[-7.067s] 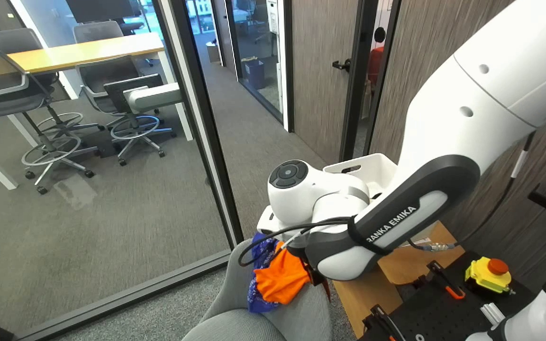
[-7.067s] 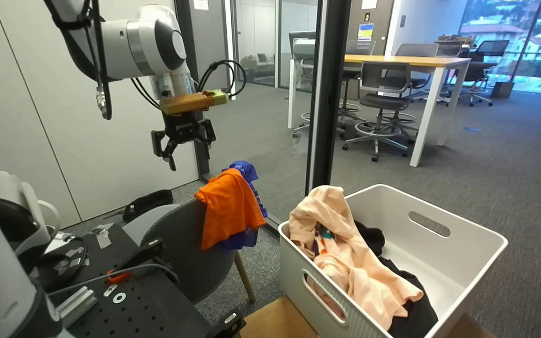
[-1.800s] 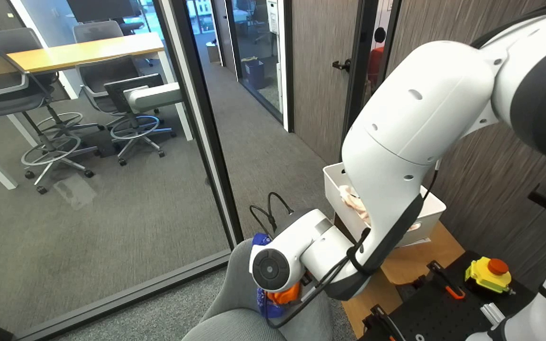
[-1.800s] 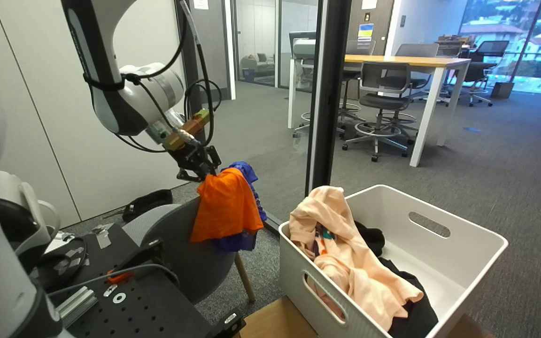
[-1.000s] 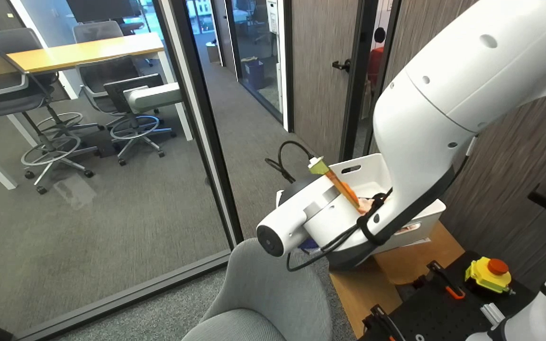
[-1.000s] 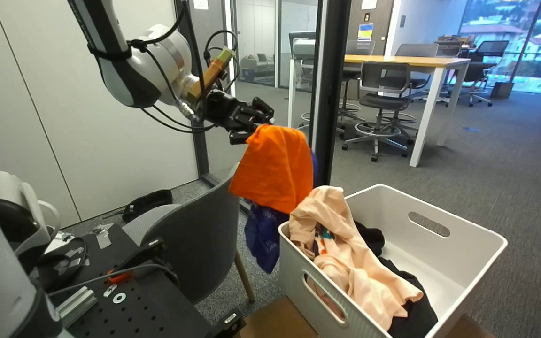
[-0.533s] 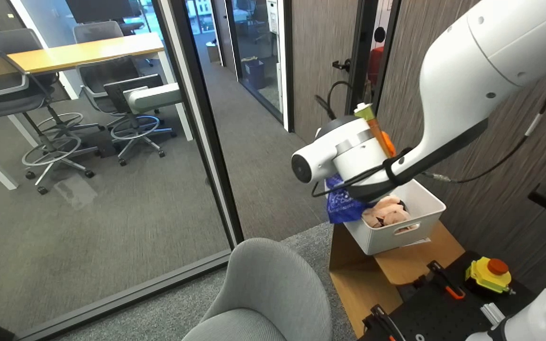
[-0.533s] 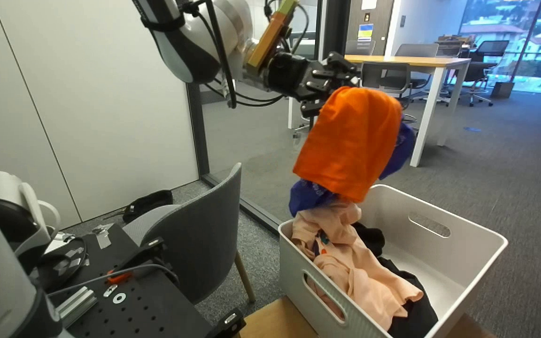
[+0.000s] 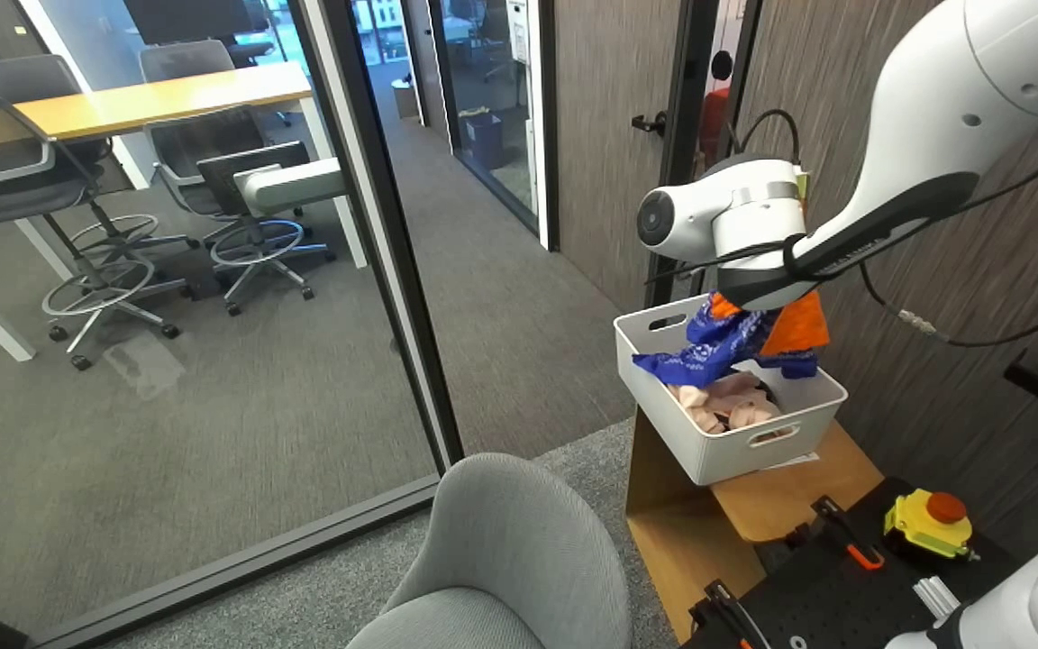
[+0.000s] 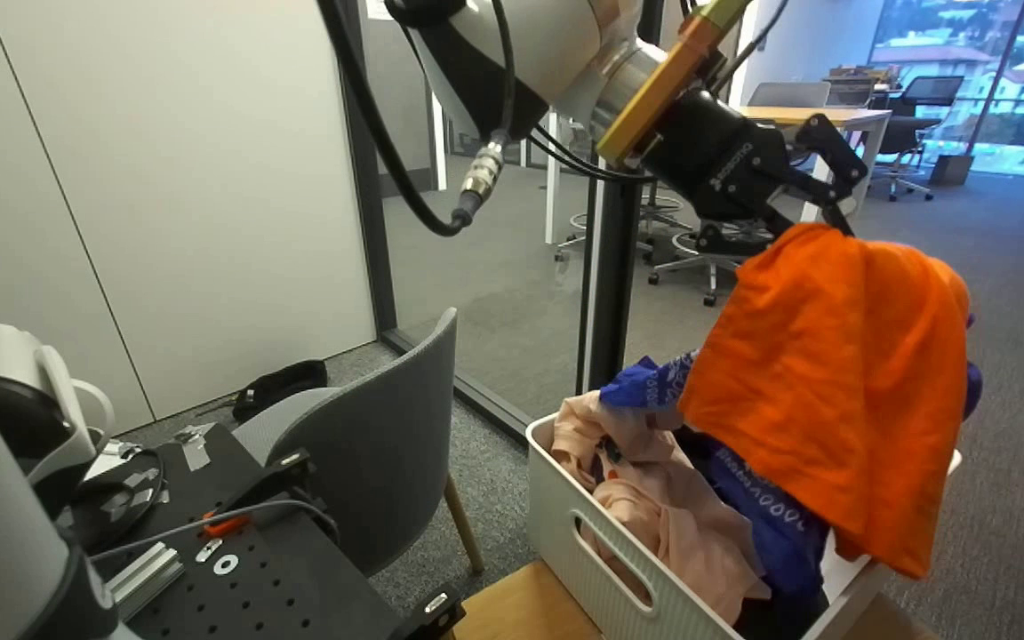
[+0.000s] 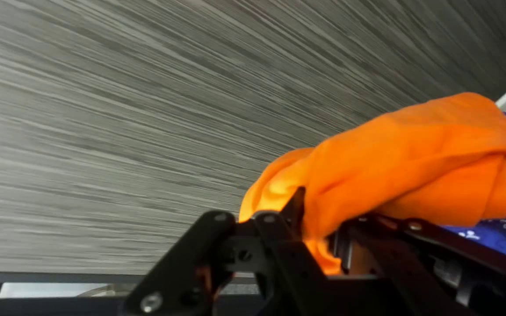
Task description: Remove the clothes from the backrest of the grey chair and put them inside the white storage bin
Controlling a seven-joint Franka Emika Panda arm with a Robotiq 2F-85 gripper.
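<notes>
My gripper (image 10: 810,224) is shut on a bunched edge of the orange cloth (image 10: 832,382), which drapes over the white storage bin (image 10: 548,507). In the wrist view the orange cloth (image 11: 411,166) is pinched between the fingers. A blue patterned cloth (image 9: 699,361) hangs beneath it, its lower part dipping inside the bin's rim; whether it touches the contents I cannot tell. These clothes (image 9: 798,326) hide part of the bin, and the arm hides the gripper in that exterior view. No cloth lies on the backrest of the grey chair (image 9: 528,532).
Peach clothing (image 10: 654,533) and something black lie in the bin, which stands on a wooden stand (image 9: 780,500). A wood-grain wall (image 9: 942,297) rises close behind it. Near the arm's base are a black perforated board (image 10: 254,596) and a yellow-red stop button (image 9: 929,523).
The gripper has closed on the orange cloth and lifted it, with the blue one, off the chair's backrest. Both have moved across to above the bin, the blue cloth lowering into it.
</notes>
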